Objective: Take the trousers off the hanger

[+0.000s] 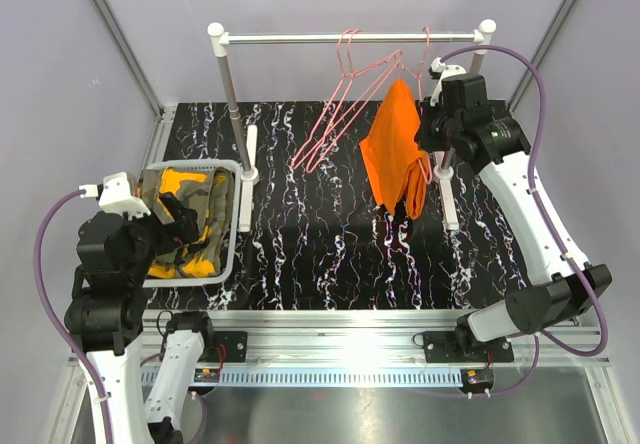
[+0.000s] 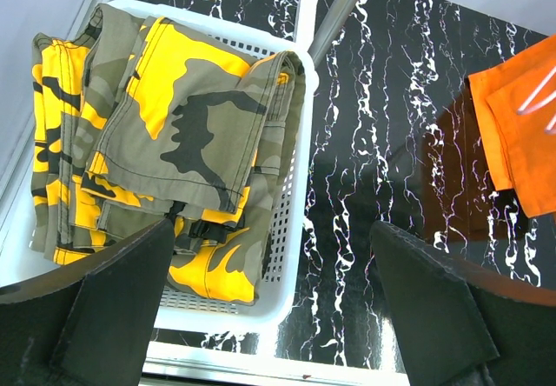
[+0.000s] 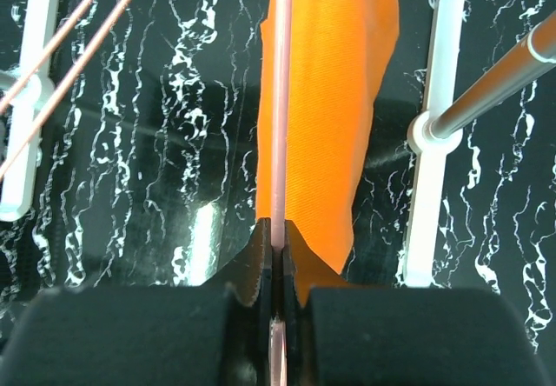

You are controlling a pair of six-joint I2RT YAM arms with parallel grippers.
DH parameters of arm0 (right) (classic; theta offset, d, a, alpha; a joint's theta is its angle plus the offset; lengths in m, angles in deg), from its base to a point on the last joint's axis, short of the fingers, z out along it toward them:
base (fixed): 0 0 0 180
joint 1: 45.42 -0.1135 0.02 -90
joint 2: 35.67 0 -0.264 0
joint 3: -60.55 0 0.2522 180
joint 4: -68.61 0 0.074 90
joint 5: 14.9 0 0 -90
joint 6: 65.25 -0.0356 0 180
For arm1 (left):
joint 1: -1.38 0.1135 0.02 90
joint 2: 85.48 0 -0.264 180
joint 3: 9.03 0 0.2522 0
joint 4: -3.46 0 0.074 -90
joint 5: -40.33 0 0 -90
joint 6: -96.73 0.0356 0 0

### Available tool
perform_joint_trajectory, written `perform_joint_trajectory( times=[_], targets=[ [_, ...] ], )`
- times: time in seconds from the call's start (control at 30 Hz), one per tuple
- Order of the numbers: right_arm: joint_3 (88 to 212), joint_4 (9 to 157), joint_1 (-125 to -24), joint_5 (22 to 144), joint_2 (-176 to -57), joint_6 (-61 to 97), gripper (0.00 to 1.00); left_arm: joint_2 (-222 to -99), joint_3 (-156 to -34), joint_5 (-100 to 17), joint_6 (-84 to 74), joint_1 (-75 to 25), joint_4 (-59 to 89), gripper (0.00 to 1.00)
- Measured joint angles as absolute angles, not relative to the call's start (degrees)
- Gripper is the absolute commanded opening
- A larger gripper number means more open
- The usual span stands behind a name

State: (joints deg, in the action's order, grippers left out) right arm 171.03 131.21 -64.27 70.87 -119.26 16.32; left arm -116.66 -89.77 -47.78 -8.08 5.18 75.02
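Observation:
Orange trousers hang folded over a pink wire hanger on the rail's right end. In the right wrist view the trousers drape below the hanger's pink wire. My right gripper is shut on that wire, at the hanger's right side by the post. My left gripper is open, empty, hovering over the basket's near right corner. The orange trousers show at the left wrist view's right edge.
A white basket at the left holds folded yellow camouflage trousers. Two empty pink hangers hang mid-rail. The rail stands on white posts with white feet on the black marbled table.

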Motion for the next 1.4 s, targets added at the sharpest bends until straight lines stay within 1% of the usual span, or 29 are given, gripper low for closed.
perform_joint_trajectory(
  times=[0.27, 0.57, 0.83, 0.97, 1.1, 1.2, 1.4],
  targets=[
    [173.7, 131.54, -64.27, 71.59, -118.67, 14.77, 0.0, -116.66, -89.77, -47.08, -8.1, 5.13, 75.02, 0.99],
    [172.5, 125.09, -64.27, 71.13, -113.29, 12.3, 0.0, -117.14, -89.92, -45.13, -8.6, 5.11, 74.8, 0.99],
    [172.56, 123.67, -64.27, 71.28, -111.96, 12.1, 0.0, -122.6, -90.95, -41.44, -10.05, 5.0, 71.11, 0.99],
    [172.54, 123.41, -64.27, 71.31, -111.22, 12.1, 0.0, -125.88, -90.95, -40.44, -11.1, 2.84, 68.05, 0.99],
    [171.78, 121.15, -64.27, 71.61, -110.17, 12.1, 0.0, -127.39, -90.95, -41.7, -12.34, -3.44, 65.36, 0.99],
    [171.32, 119.19, -64.27, 71.7, -109.34, 12.1, 0.0, -128.35, -90.97, -45.42, -13.22, -11.24, 63.26, 0.99],
    [168.52, 114.75, -64.27, 72.11, -106.82, 12.1, 0.0, -132.62, -91.45, -56.35, -14.75, -30.36, 59.81, 0.99]
  ],
)
